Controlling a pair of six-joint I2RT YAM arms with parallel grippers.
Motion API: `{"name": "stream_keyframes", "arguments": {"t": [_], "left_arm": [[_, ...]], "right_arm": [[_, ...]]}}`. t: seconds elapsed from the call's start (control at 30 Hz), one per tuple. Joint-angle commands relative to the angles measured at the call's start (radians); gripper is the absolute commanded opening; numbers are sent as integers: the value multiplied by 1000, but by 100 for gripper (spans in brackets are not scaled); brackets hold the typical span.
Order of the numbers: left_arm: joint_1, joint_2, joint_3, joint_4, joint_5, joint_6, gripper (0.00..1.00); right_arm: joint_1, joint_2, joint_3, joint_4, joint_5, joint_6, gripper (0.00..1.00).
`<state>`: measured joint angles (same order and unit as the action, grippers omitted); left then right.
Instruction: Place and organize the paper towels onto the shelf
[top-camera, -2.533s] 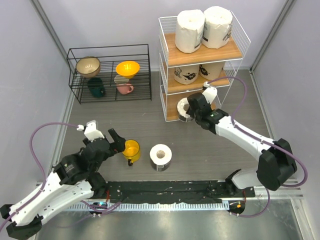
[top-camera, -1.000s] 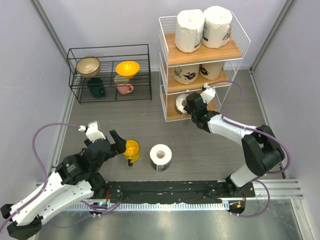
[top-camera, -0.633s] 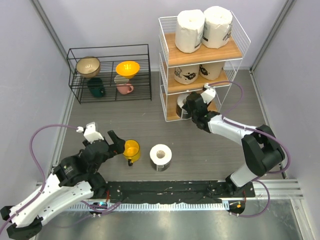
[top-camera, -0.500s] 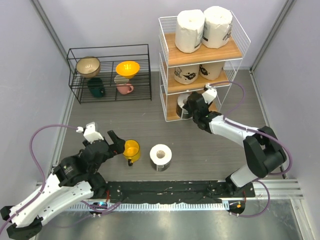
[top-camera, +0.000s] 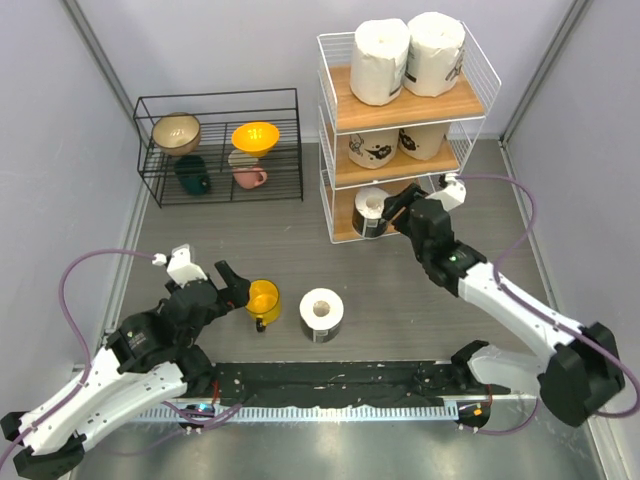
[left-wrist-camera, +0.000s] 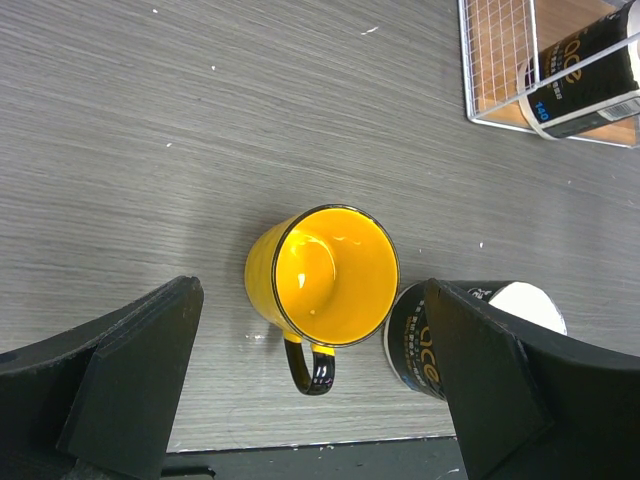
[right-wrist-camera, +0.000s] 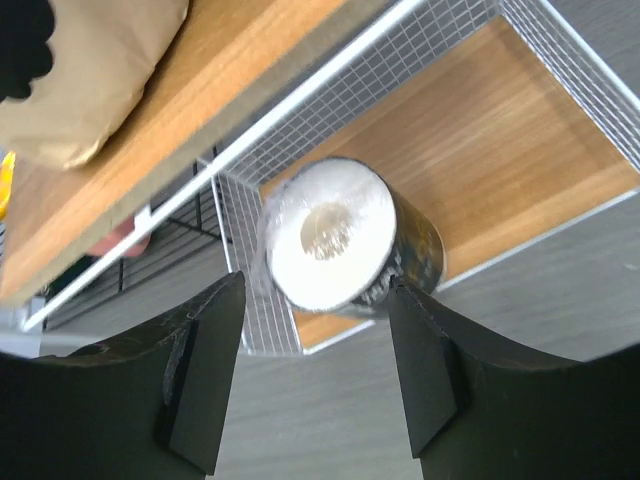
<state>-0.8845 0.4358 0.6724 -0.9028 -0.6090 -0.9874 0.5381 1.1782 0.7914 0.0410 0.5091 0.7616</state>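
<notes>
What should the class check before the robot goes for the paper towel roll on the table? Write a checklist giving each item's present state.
1. Dark-wrapped roll sits on the bottom board of the shelf: ok.
2. Right jaws open, apart from that roll: ok.
3. Bare board beside it for another roll: ok.
4. Left jaws open, holding nothing: ok.
5. All rolls shelved: not ok; the table roll stands on the table.
6. Gap between yellow mug and table roll: cannot tell.

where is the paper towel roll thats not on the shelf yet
In the top view the roll stands on end on the table, just right of the yellow cup, apart from the shelf.
</notes>
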Motion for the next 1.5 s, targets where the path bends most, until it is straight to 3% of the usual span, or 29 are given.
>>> {"name": "stream_keyframes", "arguments": {"t": [0.0, 0.07, 0.17, 0.2, 0.43, 0.77, 1.13, 1.47], "left_arm": [[-5, -2, 18, -1, -26, 4, 100], [-4, 3, 19, 2, -28, 4, 100], [-5, 11, 18, 10, -32, 10, 100], [-4, 14, 18, 13, -32, 10, 100], [-5, 21, 24, 19, -31, 12, 100], [-5, 14, 33, 2, -29, 9, 100], [-5, 12, 39, -2, -35, 13, 100], [-5, 23, 32, 13, -29, 15, 100]], "right_arm": [[39, -133, -50, -189, -49, 12, 65], [97, -199, -67, -262, -28, 27, 65], [297, -233, -57, -424, 57, 100, 67], [429, -229, -37, -497, 80, 134, 67], [839, -101, 35, -664, 227, 432, 75], [881, 35, 5, -561, 218, 496, 76], [879, -25, -37, -510, 298, 533, 77], [872, 84, -34, -471, 258, 545, 76]]}}
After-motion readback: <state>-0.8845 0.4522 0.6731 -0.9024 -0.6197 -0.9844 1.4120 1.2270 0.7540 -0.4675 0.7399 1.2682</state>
